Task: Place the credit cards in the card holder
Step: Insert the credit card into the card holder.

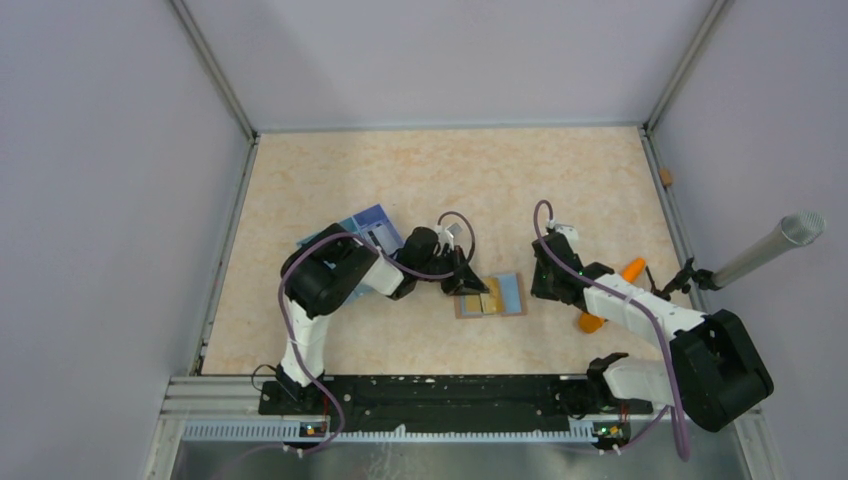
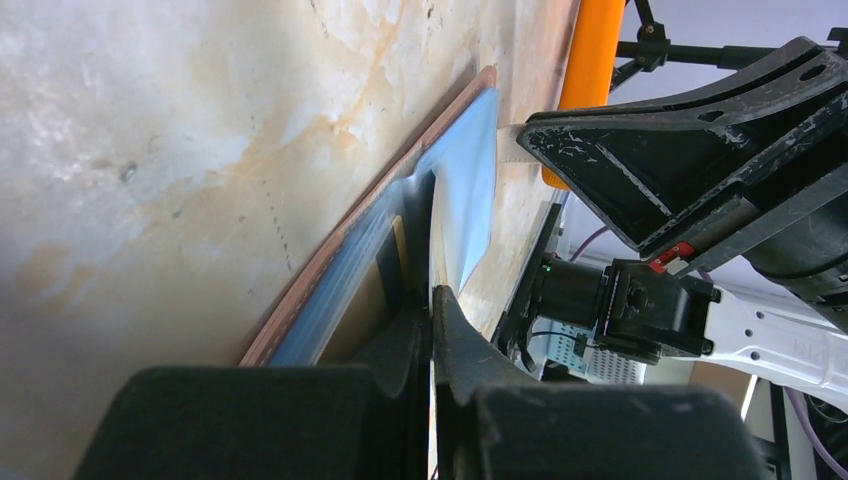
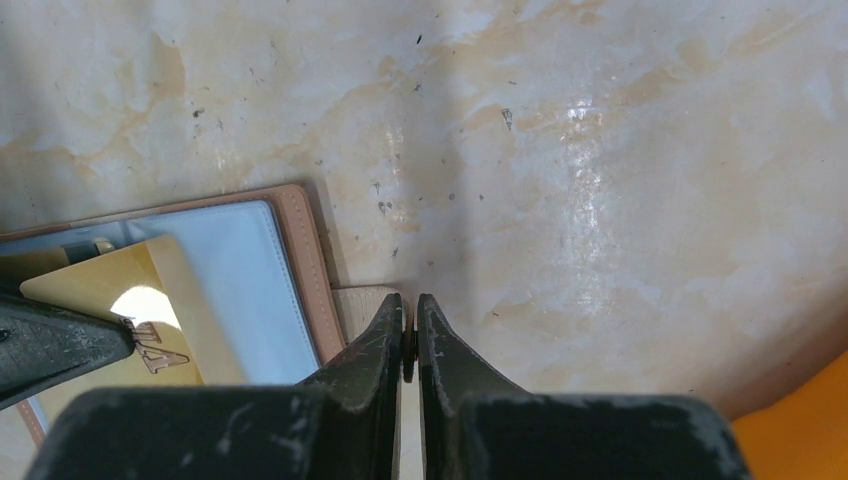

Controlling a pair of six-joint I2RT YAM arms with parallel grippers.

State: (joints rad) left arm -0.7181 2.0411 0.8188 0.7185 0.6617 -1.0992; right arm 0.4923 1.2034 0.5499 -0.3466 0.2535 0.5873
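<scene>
Card holder [image 3: 308, 262] lies open and flat on the counter [image 1: 420, 180], mid-width, toward the near side, with the gold card [image 3: 110, 290] on its inside and the light blue lining showing on its right half. Left hand [image 2: 432, 325]: fingers together, tip resting on the gold card. Right hand [image 3: 410, 325]: fingers also together, tip down just beside the holder's right edge.

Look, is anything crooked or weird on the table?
Yes. The gold card lies tilted across the open card holder instead of lining up with its edges. An orange carrot-shaped toy also lies under the right arm.
</scene>
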